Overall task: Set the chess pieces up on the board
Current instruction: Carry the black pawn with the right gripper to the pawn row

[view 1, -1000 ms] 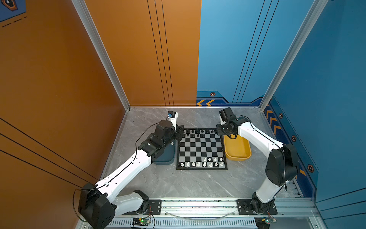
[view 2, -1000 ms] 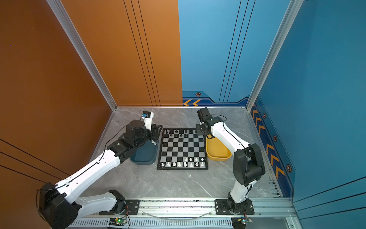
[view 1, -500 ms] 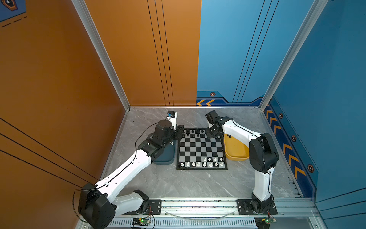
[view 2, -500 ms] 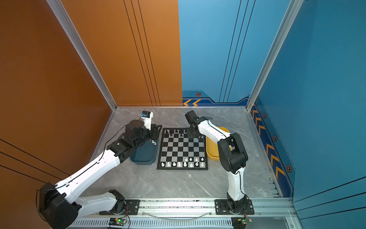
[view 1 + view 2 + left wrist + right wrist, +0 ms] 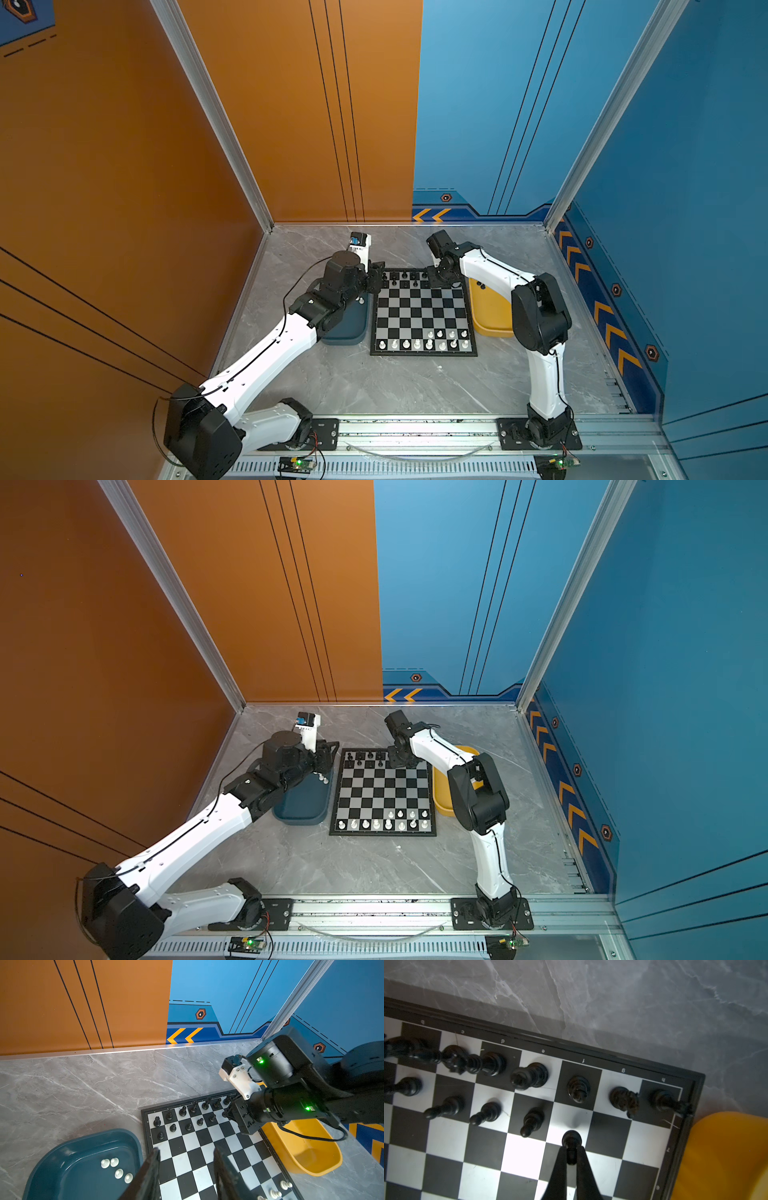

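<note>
Moved: right arm point(image 5: 490, 266) has been swung from above the yellow tray point(image 5: 490, 320) to the far right part of the board point(image 5: 415, 311); left arm is seen unchanged
Right fingers point(image 5: 560, 1167): closed on a black pawn point(image 5: 572, 1139), which is pinched between the tips
Held pawn: carried over the light square of file f, second row from the far edge; contact with the board cannot be told
Left fingers point(image 5: 149, 1167): parted, nothing between them, held over the board's left edge beside the teal tray point(image 5: 68, 1159)
Black pieces: back-row pieces point(image 5: 578, 1089) stood along the far edge; five placed pawns point(image 5: 188, 1126) set in the row before them, from the left
White pieces: eight point(image 5: 417, 343) lined along the near edge, four pawns point(image 5: 440, 333) before them on the right, four white pawns point(image 5: 116, 1168) lying in the teal tray
Board: laid flat on the grey marbled tabletop point(image 5: 374, 386), between the two trays
</note>
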You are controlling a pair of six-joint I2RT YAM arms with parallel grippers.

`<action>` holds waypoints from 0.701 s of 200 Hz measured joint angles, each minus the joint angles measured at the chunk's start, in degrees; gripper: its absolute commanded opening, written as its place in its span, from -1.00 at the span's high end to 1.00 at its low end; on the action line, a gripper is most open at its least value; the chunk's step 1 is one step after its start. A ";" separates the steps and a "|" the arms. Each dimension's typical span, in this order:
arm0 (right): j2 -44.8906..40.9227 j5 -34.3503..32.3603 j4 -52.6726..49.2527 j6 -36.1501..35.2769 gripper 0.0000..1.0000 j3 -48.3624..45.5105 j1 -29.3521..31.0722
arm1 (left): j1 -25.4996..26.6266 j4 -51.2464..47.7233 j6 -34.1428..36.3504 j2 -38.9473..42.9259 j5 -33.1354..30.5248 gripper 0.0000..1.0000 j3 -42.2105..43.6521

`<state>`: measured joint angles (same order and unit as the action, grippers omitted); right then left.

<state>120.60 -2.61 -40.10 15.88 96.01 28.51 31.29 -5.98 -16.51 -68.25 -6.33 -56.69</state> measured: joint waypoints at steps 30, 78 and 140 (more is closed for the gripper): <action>1.20 0.00 0.04 0.00 1.00 0.76 0.00 | -0.17 0.00 -0.02 0.00 0.00 0.13 0.00; 1.55 -0.02 0.02 -0.02 0.96 1.03 0.00 | -0.28 0.00 -0.02 0.00 0.02 0.13 0.00; 1.55 0.00 -0.07 -0.02 0.82 1.07 0.00 | -0.28 0.00 -0.02 0.00 0.02 0.13 0.00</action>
<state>122.15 -2.61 -40.16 15.86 97.08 28.51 31.00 -5.98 -16.53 -68.25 -6.31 -56.69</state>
